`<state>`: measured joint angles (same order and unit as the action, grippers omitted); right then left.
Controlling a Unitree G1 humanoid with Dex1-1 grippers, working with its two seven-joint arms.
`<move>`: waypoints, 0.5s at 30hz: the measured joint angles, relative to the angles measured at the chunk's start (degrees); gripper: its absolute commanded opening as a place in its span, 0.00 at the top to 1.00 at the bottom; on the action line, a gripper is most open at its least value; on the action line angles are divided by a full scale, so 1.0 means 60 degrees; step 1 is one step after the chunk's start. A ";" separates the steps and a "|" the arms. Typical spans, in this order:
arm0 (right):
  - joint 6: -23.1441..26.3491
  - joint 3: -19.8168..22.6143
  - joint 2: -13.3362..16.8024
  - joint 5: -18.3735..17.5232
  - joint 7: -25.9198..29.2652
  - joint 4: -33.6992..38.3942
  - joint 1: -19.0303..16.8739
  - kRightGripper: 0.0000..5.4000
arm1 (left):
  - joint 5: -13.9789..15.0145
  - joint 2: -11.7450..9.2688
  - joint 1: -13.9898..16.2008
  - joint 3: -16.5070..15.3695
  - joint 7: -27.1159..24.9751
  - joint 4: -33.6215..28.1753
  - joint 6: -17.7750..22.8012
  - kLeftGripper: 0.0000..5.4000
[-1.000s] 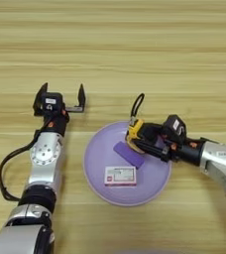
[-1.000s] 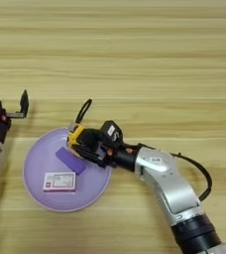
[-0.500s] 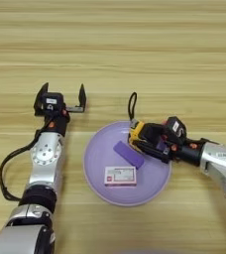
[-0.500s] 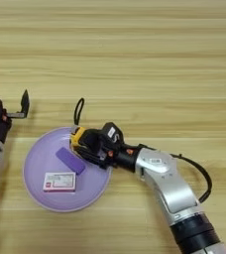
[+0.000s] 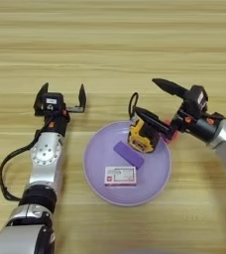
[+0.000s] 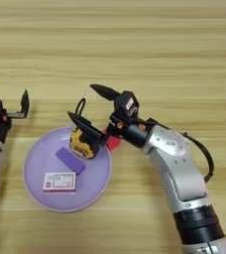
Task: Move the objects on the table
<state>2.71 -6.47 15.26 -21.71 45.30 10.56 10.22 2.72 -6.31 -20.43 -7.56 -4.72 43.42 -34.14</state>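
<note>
The yellow-and-black tape measure [image 5: 141, 138] sits on the right part of the round lilac plate [image 5: 95, 166], its black loop strap [image 5: 133, 101] sticking up behind it. My right gripper [image 5: 144, 95] is open just above it. Its lower finger [image 5: 152, 121] lies over the tape measure's top and its upper finger [image 5: 167, 87] is raised clear. A small red cube [image 6: 113, 142] peeks out at the plate's right rim, under the gripper. The flat white box with a red mark [image 5: 120, 175] lies on the plate's front. My left gripper [image 5: 60, 97] is held open above the table [image 5: 110, 39], left of the plate.
A purple rectangular block [image 5: 128, 154] lies on the plate between the tape measure and the white box. My left arm [image 5: 44, 163] stretches along the table's left side, with a black cable looping beside it. My right arm [image 6: 177, 168] comes in from the right.
My right gripper, earlier shut on the tape measure over the plate, has spread its fingers wide. The tape measure now rests on the plate. The left arm has not moved.
</note>
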 measured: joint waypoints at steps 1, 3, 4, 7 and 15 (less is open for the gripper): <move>-0.0089 0.0102 -0.0042 -0.0101 -0.0023 0.0026 0.0004 0.02 | 0.0000 0.0001 0.0000 0.0000 0.0000 0.0000 -0.0001 0.00; -0.0453 0.0713 -0.0207 -0.0528 -0.0292 0.0185 0.0148 0.01 | 0.0000 0.0001 0.0000 -0.0002 0.0000 0.0000 -0.0002 0.00; -0.0598 0.1011 -0.0262 -0.0675 -0.0456 0.0264 0.0302 0.01 | 0.0001 0.0001 0.0000 -0.0001 -0.0001 0.0000 -0.0002 0.00; -0.1015 0.1340 -0.0363 -0.0713 -0.0857 0.0470 0.0404 0.01 | 0.0002 -0.0001 0.0001 -0.0002 -0.0005 -0.0004 -0.0002 0.00; -0.2467 0.2386 -0.0490 0.0153 -0.2447 -0.0380 0.0852 0.01 | 0.0005 -0.0003 0.0003 -0.0009 -0.0016 -0.0014 -0.0002 0.00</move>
<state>-12.09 7.85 12.32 -20.79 30.62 8.28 15.33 2.75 -6.33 -20.41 -7.61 -4.81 43.33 -34.16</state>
